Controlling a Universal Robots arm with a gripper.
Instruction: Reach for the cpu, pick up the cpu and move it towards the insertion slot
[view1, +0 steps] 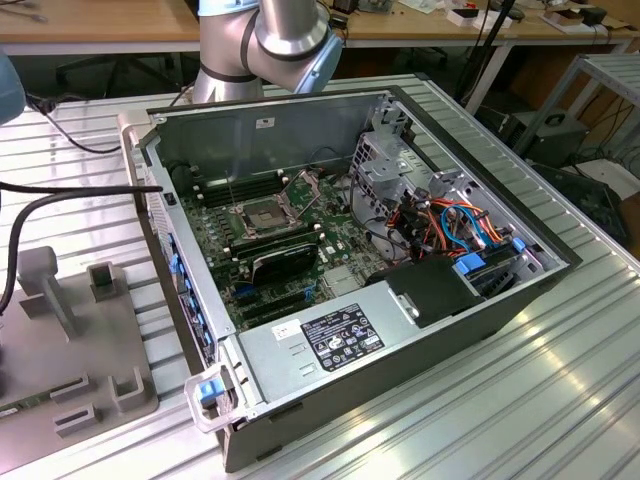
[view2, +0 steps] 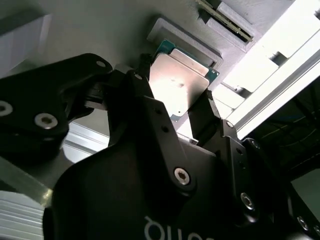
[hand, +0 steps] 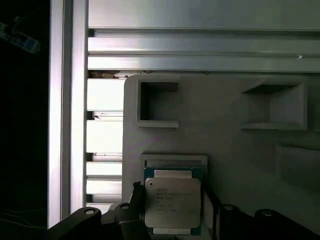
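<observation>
The cpu (hand: 172, 202) is a small square chip with a pale silvery face on a green board. It lies in a shallow framed recess of a grey holder tray (hand: 225, 150). My black gripper (hand: 173, 194) straddles it, with one finger against each of two opposite edges, shut on it. In the second wrist view the cpu (view2: 180, 82) sits between the same fingers (view2: 146, 70) of the gripper (view2: 175, 89), level with its recess. The insertion slot (view1: 262, 213), a metal-framed socket with its bracket raised, lies on the motherboard inside the open computer case.
The case (view1: 400, 330) has tall metal walls, a drive cage, bundled cables and a black expansion card (view1: 285, 260) beside the socket. The grey tray (view1: 70, 330) with raised blocks lies at the exterior view's left on the ribbed aluminium table. My arm (view1: 270, 40) stands behind the case.
</observation>
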